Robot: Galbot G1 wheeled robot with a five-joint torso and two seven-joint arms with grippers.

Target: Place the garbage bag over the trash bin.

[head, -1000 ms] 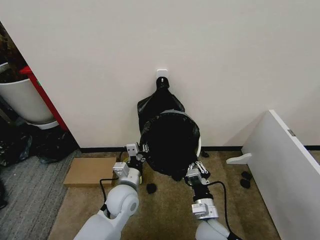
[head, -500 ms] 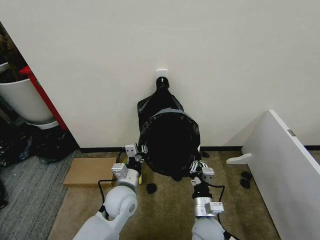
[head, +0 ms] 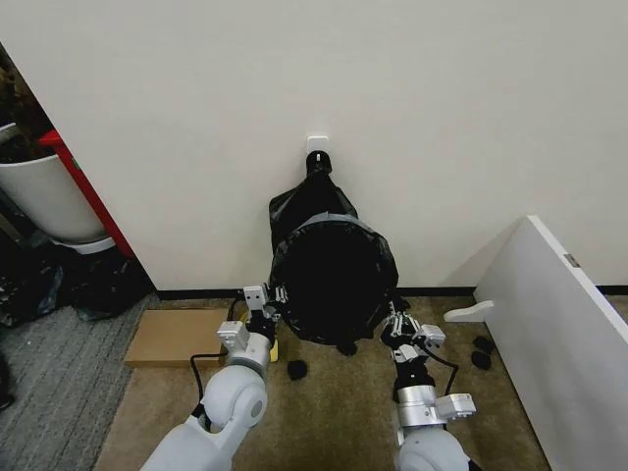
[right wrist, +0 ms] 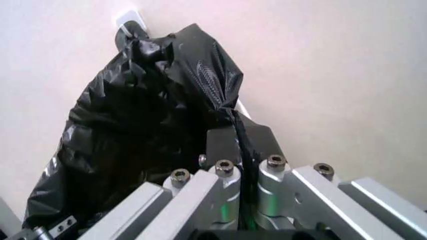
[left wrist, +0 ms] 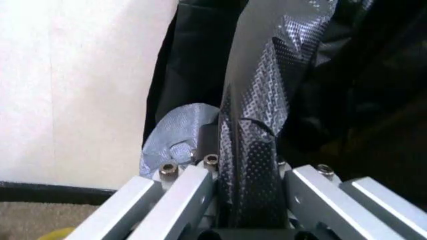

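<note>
The garbage bag [head: 332, 280] is stretched wide open like a big black circle, low down against the wall, just above the floor [head: 334, 412]. It is held at its edge by the two robot hands. The left gripper [head: 265, 296] is at the bag's left edge. In the left wrist view its fingers [left wrist: 180, 192] are pressed on a fold of the shiny black plastic, so it is pinching the bag. The right gripper [head: 407, 329] is at the bag's lower right edge. In the right wrist view a thin strip of the bag runs down between its fingers [right wrist: 223, 197], which are squeezed together on it.

The bag's mouth looks round and tight, as if something round sits under it, but I cannot see the trash bin itself because the black plastic hides it. So I think the bag is opened and is at or over the rim, and what is left is to pull the edge down all around and let go.

Behind the open bag, more black bags [head: 312, 196] hang bunched from a white hook [head: 317, 145] on the wall. A flat cardboard piece [head: 175, 336] lies on the floor to the left, and a white board [head: 564, 314] leans on the right.
</note>
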